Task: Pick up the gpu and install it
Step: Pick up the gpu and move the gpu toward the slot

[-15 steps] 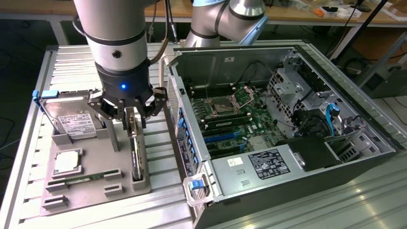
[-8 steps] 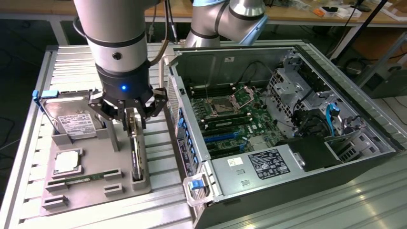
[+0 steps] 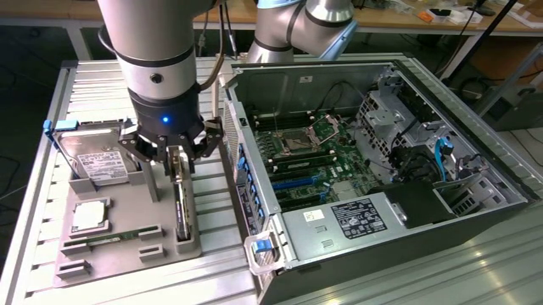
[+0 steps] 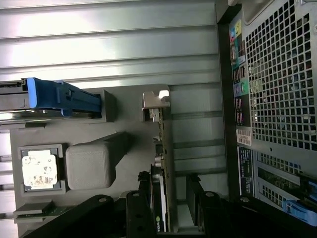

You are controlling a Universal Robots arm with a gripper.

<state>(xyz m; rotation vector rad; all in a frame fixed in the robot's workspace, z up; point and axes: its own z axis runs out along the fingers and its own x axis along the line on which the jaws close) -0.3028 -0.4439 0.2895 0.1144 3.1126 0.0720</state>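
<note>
End effector [image 4: 168,181] straddled the gpu [image 4: 162,139], jaws wide.
Likely light, stiff and fragile, it stood on edge between the jaws; its upper board edge looked the safest hold.

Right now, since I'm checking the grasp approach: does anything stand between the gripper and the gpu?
Nothing visible does. The open gripper straddles the gpu, which stands on edge in the grey tray. The hard drive stands apart, to the exterior view's left.
</note>
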